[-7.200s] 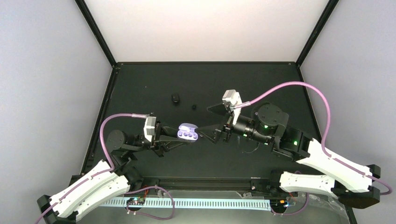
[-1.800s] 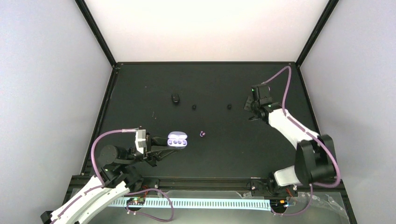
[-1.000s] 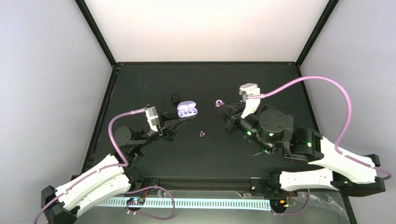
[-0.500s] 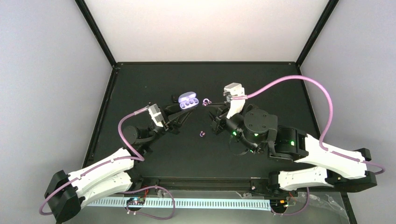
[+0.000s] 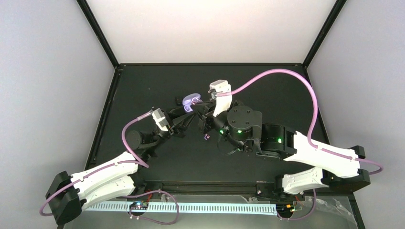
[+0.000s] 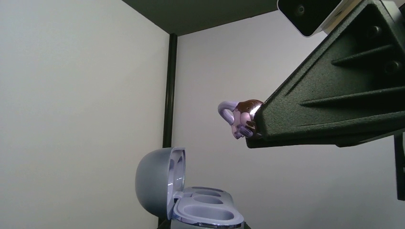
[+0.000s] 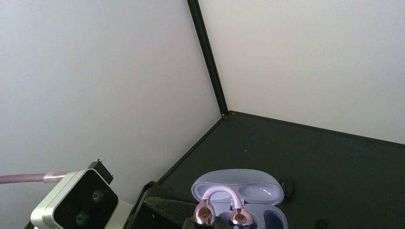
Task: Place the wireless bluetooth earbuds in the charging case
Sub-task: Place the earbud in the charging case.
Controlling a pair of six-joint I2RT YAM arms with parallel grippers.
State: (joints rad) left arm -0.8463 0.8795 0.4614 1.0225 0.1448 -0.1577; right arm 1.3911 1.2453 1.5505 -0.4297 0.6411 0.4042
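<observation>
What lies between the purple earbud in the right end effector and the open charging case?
Nothing; the stretch is bare. The left wrist view shows only air between the purple earbud and the open charging case below it.

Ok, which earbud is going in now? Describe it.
Over the middle of the table, the right gripper hangs above the open lilac case. Pinched at its tip is a purple clip-shaped earbud with two shiny ends. The loose earbud nearby lies on the table.

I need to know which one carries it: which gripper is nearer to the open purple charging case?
Left. The left gripper holds the charging case; the right gripper, shut on an earbud, hovers just above it, not touching.
</observation>
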